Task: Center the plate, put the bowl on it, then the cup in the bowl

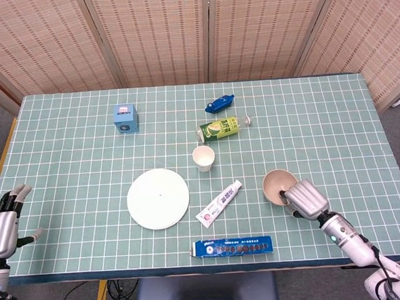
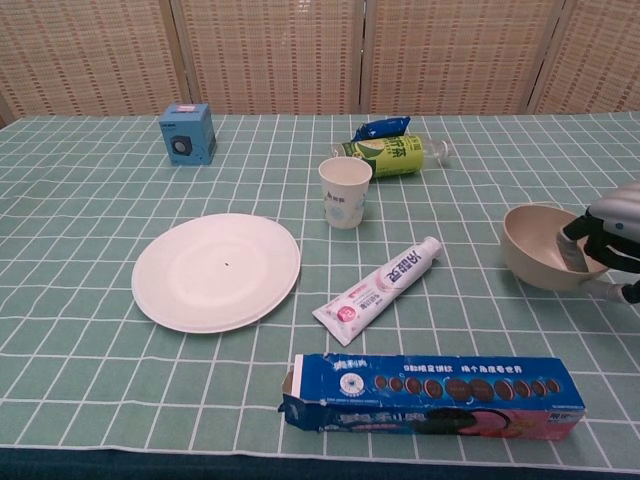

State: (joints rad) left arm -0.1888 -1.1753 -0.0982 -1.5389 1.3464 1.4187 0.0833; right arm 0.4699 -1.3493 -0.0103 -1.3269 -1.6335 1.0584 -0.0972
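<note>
Green checked tablecloth carries a plate, cup and unreadable cookie box. Right hand pinches the bowl rim; left hand rests spread, empty.

Right hand low, fingers curled, apparently gripping something; left hand idle, fingers apart.

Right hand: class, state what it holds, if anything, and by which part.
The right hand holds the bowl by its near rim, a finger inside.

R robot hand cut by chest-view edge; hides bowl near rim.
</note>
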